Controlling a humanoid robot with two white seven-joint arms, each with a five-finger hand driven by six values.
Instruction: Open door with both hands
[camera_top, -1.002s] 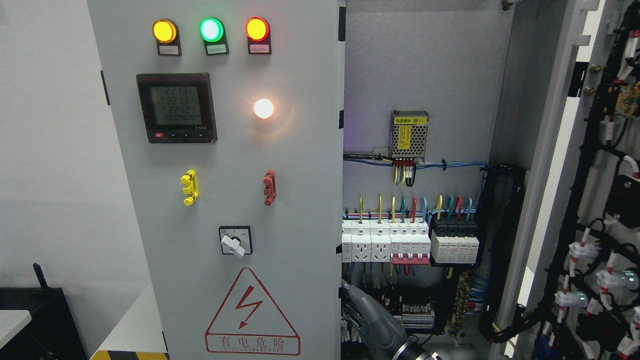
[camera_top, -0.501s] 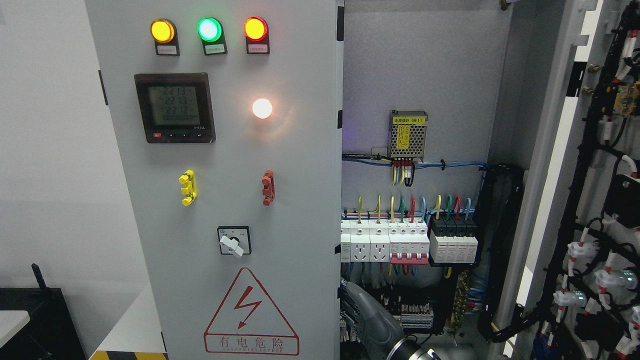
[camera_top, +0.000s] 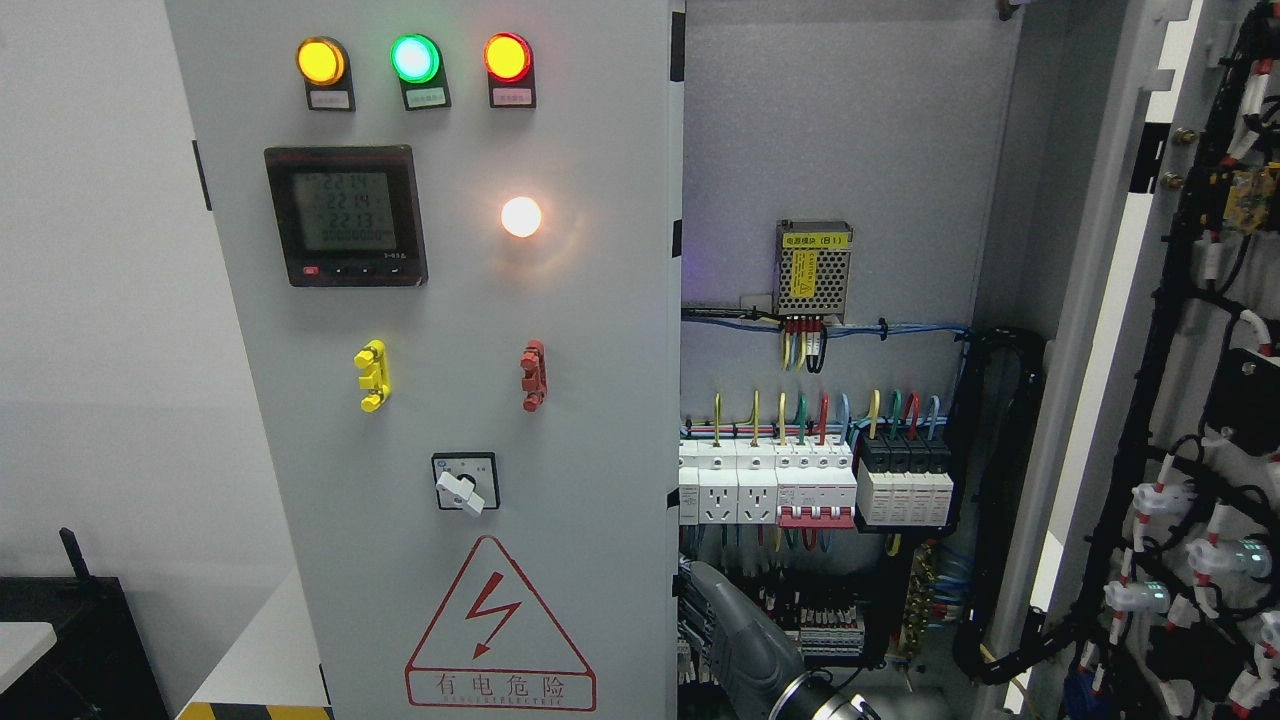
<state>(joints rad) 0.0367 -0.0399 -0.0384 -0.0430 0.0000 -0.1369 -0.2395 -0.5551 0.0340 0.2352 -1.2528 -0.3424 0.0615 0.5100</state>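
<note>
Small shift since the earlier frames: whole scene has slid a bit left/up, so head cam has panned slightly; grey arm at bottom sits marginally lower-left, otherwise same.

Right door already swung wide, seen edge-on at pic right w/ wiring harness on its inner face. Cabinet interior exposed: PSU up top, breaker row below. Left door looks shut or nearly; its right edge runs down the middle of the pic. It carries 3 indicator lamps, meter, selector switch, hazard triangle.

One robot arm visible, grey forearm, comes in at bottom edge right of mid → reads as right arm. It reaches up-left toward the lower inner edge of left door, inside the opening. Hand itself hidden near/behind the door edge: can't tell finger state or whether it has hold of anything. Left arm not in view.

Step, my read: right door done, now working on left door from its free edge. Next move prob needs fingers hooked behind that edge, then pull outward/left along hinge arc. Keep the forearm clear of the terminal wiring low in the cabinet.
</note>
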